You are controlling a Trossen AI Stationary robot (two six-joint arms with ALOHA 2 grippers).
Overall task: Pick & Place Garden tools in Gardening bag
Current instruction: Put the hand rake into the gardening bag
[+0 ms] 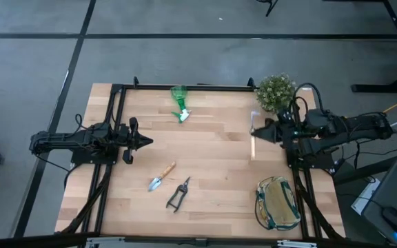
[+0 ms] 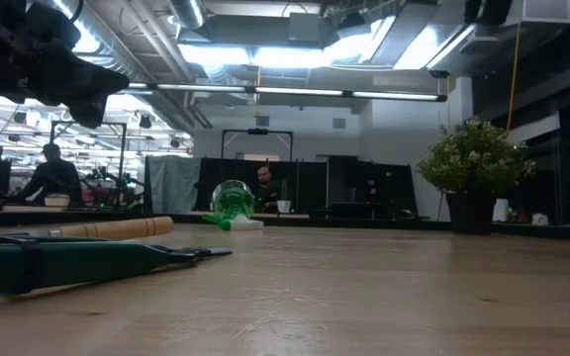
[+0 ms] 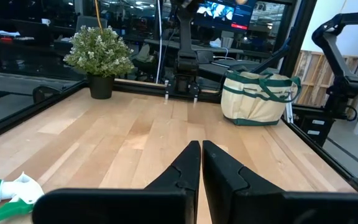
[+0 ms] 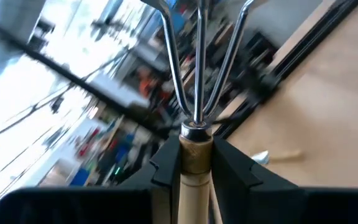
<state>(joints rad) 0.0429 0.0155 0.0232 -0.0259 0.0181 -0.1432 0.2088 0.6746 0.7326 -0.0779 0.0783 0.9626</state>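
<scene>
Right hand [image 4: 196,163] clamped on wooden-handled fork [image 4: 197,74], prongs only in wrist view, left hand [image 3: 201,163] together

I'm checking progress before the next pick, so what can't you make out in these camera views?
- Inside of the bag: the left wrist view shows only its side; too small in the high view.
- Hand rake in the right gripper: lower handle cut off by the right wrist view's edge.
- Shears: blurred and cut off by the low view's left edge.
</scene>
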